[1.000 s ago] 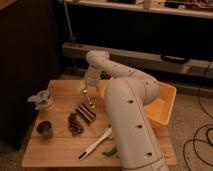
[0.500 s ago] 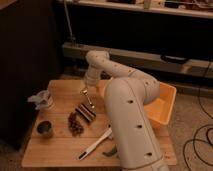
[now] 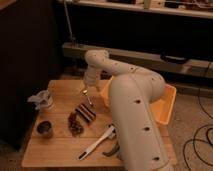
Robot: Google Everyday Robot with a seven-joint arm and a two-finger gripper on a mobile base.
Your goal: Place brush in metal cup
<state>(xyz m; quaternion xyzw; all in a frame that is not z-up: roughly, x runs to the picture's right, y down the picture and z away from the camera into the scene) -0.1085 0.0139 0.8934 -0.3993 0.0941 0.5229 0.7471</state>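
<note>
The brush (image 3: pixel 96 143), white with a long handle, lies on the wooden table (image 3: pixel 60 150) near the front, by the arm's base. The metal cup (image 3: pixel 45 128) stands upright at the table's front left. My gripper (image 3: pixel 87 92) hangs over the middle back of the table, behind a dark brown block (image 3: pixel 86 111). It is far from both the brush and the cup.
A bunch of dark grapes (image 3: pixel 75 123) lies next to the brown block. A white cup with a crumpled grey cloth sits at the left edge. An orange bin (image 3: pixel 167 107) stands at the right behind the arm. A green item (image 3: pixel 111 149) lies by the brush.
</note>
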